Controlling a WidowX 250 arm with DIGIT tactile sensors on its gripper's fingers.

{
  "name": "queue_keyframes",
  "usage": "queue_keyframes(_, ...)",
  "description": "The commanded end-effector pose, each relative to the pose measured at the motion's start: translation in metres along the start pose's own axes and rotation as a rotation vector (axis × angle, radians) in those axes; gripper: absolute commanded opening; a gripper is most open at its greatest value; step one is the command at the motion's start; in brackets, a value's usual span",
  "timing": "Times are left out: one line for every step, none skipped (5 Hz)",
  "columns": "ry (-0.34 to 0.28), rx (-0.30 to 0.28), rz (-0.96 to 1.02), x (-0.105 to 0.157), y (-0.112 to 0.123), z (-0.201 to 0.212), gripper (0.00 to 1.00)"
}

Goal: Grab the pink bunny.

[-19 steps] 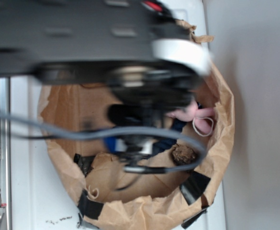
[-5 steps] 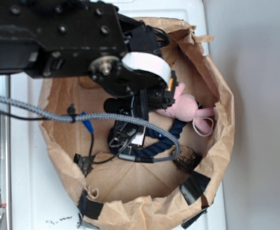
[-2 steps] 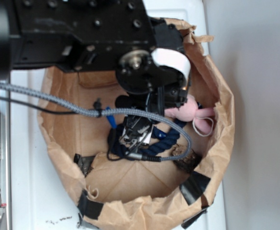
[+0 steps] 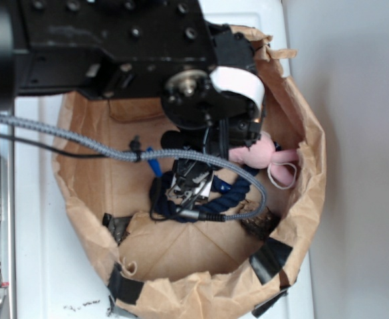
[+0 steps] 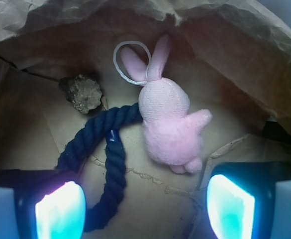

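Note:
The pink bunny [image 5: 169, 122] lies on the paper floor of a brown bag, ears pointing away from me, a cream string loop [image 5: 130, 55] at its ears. In the exterior view the pink bunny [image 4: 260, 151] shows just right of the black wrist. My gripper [image 5: 145, 206] is open, its two glowing pads wide apart. The bunny's lower end lies just beyond the gap, nearer the right pad [image 5: 231, 205]. Nothing is held between the pads.
A dark navy rope [image 5: 110, 154] curls left of the bunny, running toward the left pad [image 5: 60, 211]. A brown lump [image 5: 83, 92] sits at the far left. The bag's crumpled paper walls [image 4: 310, 193] ring everything. A grey cable [image 4: 81, 147] crosses the bag.
The arm has stayed over the bag near the bunny over the past seconds. Since 0.4 s ago almost nothing has shifted.

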State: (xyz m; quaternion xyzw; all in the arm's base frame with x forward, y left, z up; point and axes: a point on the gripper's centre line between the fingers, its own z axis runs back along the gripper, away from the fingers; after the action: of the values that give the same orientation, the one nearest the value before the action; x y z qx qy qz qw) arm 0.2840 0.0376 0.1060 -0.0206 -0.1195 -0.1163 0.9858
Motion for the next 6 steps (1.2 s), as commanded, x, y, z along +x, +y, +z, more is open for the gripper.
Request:
queue_keyframes(-0.049, 0.026, -0.011, 0.014, 0.002, 0.014, 1.00)
queue_keyframes(-0.098, 0.040, -0.018, 0.028, 0.002, 0.011, 1.00)
queue_keyframes(-0.123, 0.035, -0.060, 0.041, -0.009, 0.003, 1.00)
queue_keyframes(-0.131, 0.033, -0.075, 0.047, -0.014, -0.005, 1.00)
queue_keyframes(-0.128, 0.045, -0.097, 0.050, -0.018, -0.020, 1.00)
queue_keyframes(-0.120, 0.061, -0.104, 0.058, -0.011, -0.040, 1.00)
